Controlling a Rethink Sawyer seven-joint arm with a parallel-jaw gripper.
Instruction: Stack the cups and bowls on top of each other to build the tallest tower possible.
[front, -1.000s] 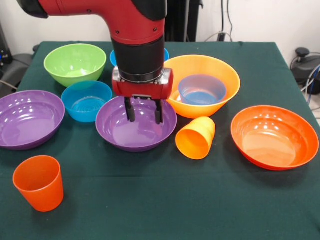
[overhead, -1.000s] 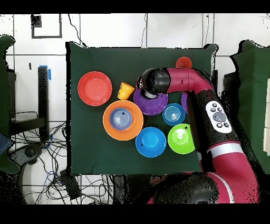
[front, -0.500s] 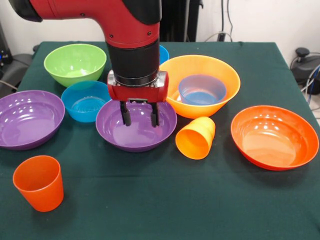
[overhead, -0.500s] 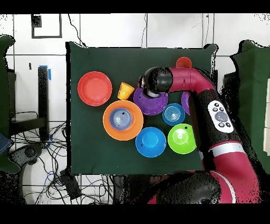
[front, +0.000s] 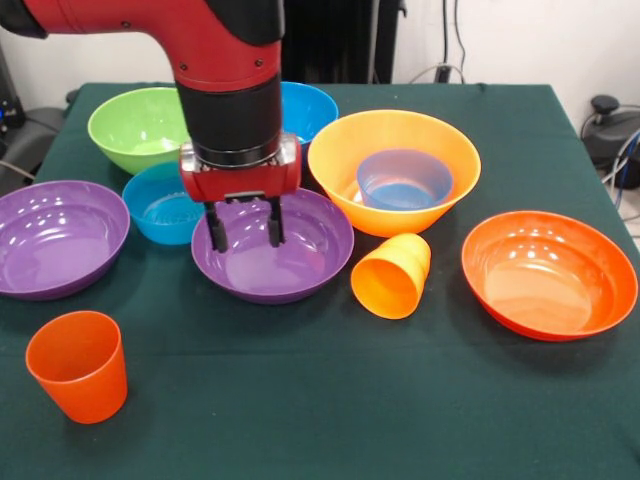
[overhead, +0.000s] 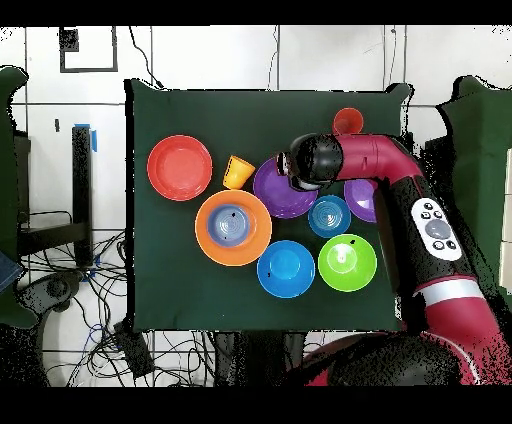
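Note:
My gripper (front: 244, 227) hangs open and empty just above the left half of the middle purple bowl (front: 300, 255), its fingers (front: 216, 230) pointing down. From above, the arm (overhead: 318, 160) covers the gripper over that purple bowl (overhead: 272, 196). The large yellow-orange bowl (front: 345, 150) holds a small translucent blue bowl (front: 404, 180). A yellow-orange cup (front: 392, 275) lies on its side to the right of the purple bowl. A red-orange cup (front: 78, 365) stands upright at the front left.
A second purple bowl (front: 60, 235) sits at the left, with a small blue bowl (front: 160, 208) beside it. Behind them are a green bowl (front: 150, 125) and a blue bowl (front: 308, 108). The wide red-orange bowl (front: 548, 272) sits at the right.
The gripper has moved left in the front view, from the middle of the purple bowl to its left half. It stays open. No bowl or cup has moved.

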